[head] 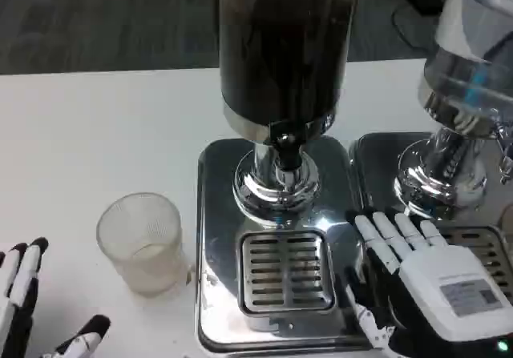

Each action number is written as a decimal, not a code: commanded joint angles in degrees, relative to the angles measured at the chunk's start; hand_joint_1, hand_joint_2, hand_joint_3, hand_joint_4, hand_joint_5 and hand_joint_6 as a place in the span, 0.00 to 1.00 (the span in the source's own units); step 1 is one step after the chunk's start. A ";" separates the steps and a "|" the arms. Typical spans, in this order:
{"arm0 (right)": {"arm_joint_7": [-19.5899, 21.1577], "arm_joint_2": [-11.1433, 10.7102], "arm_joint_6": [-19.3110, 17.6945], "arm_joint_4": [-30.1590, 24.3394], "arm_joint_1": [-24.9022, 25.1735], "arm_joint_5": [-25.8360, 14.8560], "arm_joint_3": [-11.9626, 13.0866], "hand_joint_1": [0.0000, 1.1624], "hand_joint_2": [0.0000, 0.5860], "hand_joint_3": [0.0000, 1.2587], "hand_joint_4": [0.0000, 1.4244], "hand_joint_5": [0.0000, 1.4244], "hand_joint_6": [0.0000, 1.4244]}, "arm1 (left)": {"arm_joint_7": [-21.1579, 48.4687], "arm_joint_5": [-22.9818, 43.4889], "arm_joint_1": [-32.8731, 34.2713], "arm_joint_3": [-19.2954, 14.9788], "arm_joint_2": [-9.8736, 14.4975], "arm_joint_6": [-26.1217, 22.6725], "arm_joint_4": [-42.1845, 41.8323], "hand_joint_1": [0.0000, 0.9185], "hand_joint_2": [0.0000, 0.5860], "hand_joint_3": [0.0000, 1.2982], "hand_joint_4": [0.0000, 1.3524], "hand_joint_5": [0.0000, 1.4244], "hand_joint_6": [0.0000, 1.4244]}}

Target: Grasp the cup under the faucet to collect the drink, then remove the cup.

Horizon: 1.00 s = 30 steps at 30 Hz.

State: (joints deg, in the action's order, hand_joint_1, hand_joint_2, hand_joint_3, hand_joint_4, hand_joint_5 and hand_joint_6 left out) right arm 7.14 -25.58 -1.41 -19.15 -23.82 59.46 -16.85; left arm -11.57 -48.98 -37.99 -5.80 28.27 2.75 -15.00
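Observation:
A clear ribbed plastic cup (143,242) stands upright on the white table, left of the dispenser's chrome base (215,214). The black faucet (284,146) hangs under the dark drink tank (282,46), above the slotted drip grate (287,271), which has nothing on it. My left hand (24,310) lies at the bottom left edge, fingers spread, apart from the cup and holding nothing. My right hand (417,274) rests over the right side of the chrome base, fingers extended toward the column, with nothing in it.
A second dispenser with a clear tank (473,46) and chrome foot (441,178) stands to the right, close beside my right hand. Bare white table (96,134) stretches to the left and behind the cup.

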 commanded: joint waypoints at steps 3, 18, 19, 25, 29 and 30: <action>-0.33 0.67 -0.02 -0.89 -0.75 0.49 -0.58 0.32 0.98 0.00 0.00 0.00 0.00 | 2.35 -1.41 0.58 1.03 0.99 0.12 -0.51 0.00 0.28 0.00 0.00 0.00 0.00; -0.76 1.08 -0.08 -0.99 -1.60 -0.54 -0.21 0.32 0.98 0.00 0.00 0.00 0.00 | 2.65 -0.92 0.08 0.90 -0.17 0.25 -1.82 0.00 0.28 0.00 0.00 0.00 0.00; -0.62 1.07 -0.06 -0.98 -1.66 -0.60 -0.06 0.32 0.98 0.00 0.00 0.00 0.00 | 2.50 -0.97 0.05 0.96 -0.34 0.14 -1.93 0.00 0.29 0.00 0.00 0.00 0.00; -0.15 1.47 0.13 -0.53 -1.58 -1.05 0.58 0.32 0.98 0.00 0.00 0.00 0.00 | 2.37 -0.74 1.71 1.34 -0.89 -0.19 -1.45 0.00 0.29 0.00 0.00 0.00 0.00; -1.16 2.04 0.93 -0.59 -0.89 -0.52 0.11 0.32 0.98 0.00 0.00 0.00 0.00 | -0.40 3.88 4.19 0.25 -2.09 2.66 0.83 0.00 0.26 0.00 0.00 0.00 0.00; -1.31 2.16 1.03 -0.67 -0.77 -0.41 0.00 0.32 0.98 0.00 0.00 0.00 0.00 | -2.15 5.07 5.02 -0.38 -2.67 3.65 1.54 0.00 0.26 0.00 0.00 0.00 0.00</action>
State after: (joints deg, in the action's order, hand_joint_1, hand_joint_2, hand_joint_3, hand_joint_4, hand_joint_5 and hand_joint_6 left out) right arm 6.76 -23.87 -1.11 -19.88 -25.16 58.78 -16.74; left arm -9.81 -47.17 -34.66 -4.83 26.79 3.61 -15.66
